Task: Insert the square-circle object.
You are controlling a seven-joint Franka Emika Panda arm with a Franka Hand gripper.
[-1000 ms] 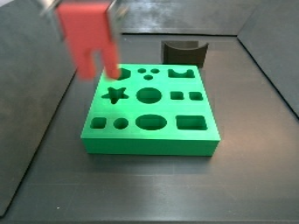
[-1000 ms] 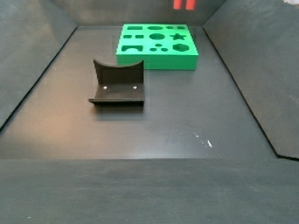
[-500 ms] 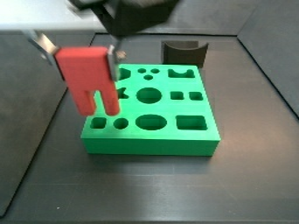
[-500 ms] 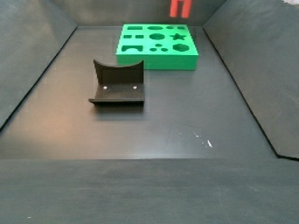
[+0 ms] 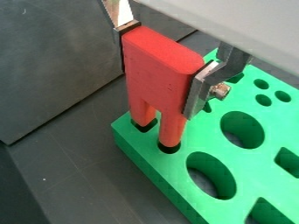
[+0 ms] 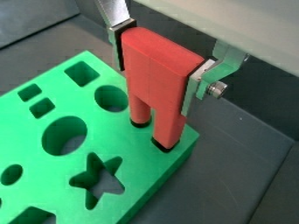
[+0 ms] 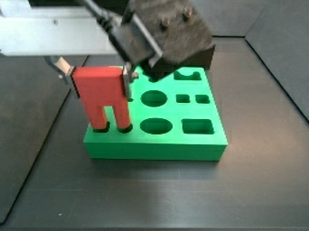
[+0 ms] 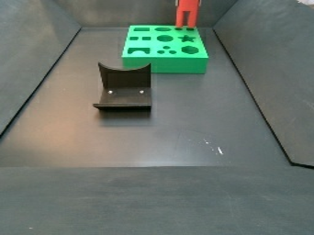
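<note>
The square-circle object (image 5: 160, 80) is a red block with two legs, held upright by my gripper (image 5: 163, 63), which is shut on its top. It also shows in the other wrist view (image 6: 159, 77) and in both side views (image 7: 100, 93) (image 8: 186, 11). Its leg tips sit at two small holes in a corner of the green board (image 5: 251, 188), which also shows in the other views (image 6: 47, 166) (image 7: 169, 144) (image 8: 166, 57). One silver finger (image 6: 201, 80) presses each side of the block.
A dark grey curved block (image 8: 123, 88) lies on the dark floor in front of the board; in a side view (image 7: 203, 56) it stands behind the board, mostly hidden by the arm. The board has several other cutouts, including a star (image 6: 97, 175).
The gripper has come down with the red block, from above the board's corner to where its legs meet the holes there.
</note>
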